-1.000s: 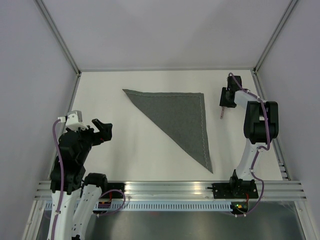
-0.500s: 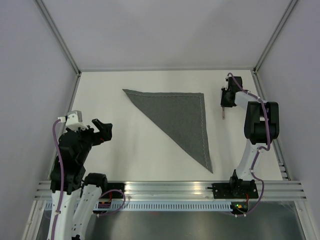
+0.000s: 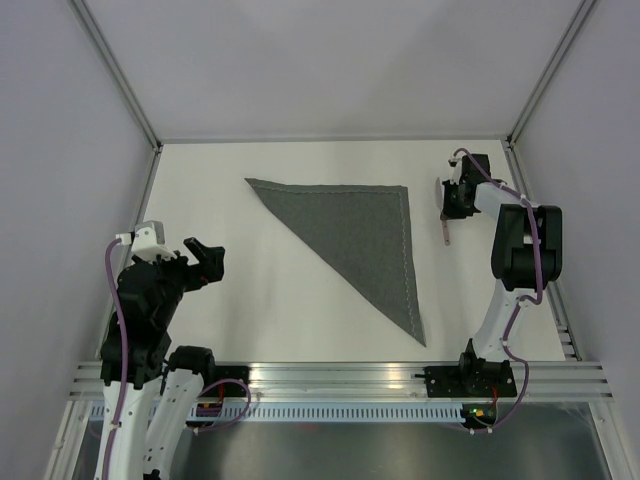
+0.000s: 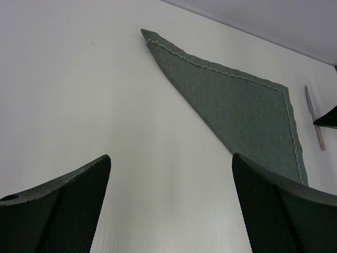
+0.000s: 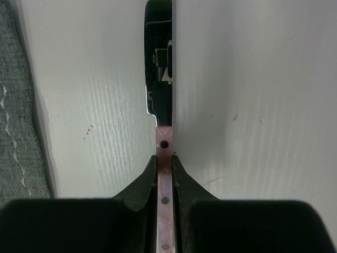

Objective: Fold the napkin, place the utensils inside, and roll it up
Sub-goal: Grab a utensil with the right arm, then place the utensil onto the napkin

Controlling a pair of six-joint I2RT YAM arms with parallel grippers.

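The dark grey napkin [image 3: 360,235] lies folded into a triangle on the white table, with its pale stitched edge along the top and right sides. It also shows in the left wrist view [image 4: 237,105] and at the left edge of the right wrist view [image 5: 13,132]. My right gripper [image 3: 453,205] [image 5: 164,158] is shut on the pinkish handle of the knife [image 5: 164,143], just right of the napkin. The knife [image 3: 445,230] points toward the far side and also shows in the left wrist view [image 4: 314,118]. My left gripper [image 3: 205,260] [image 4: 171,158] is open and empty, left of the napkin.
Grey walls with metal frame posts enclose the table at the back [image 3: 330,140] and on both sides. An aluminium rail [image 3: 340,375] carrying the arm bases runs along the near edge.
My right gripper has shifted slightly toward the near side with the knife in it. The left arm and the napkin have not moved.
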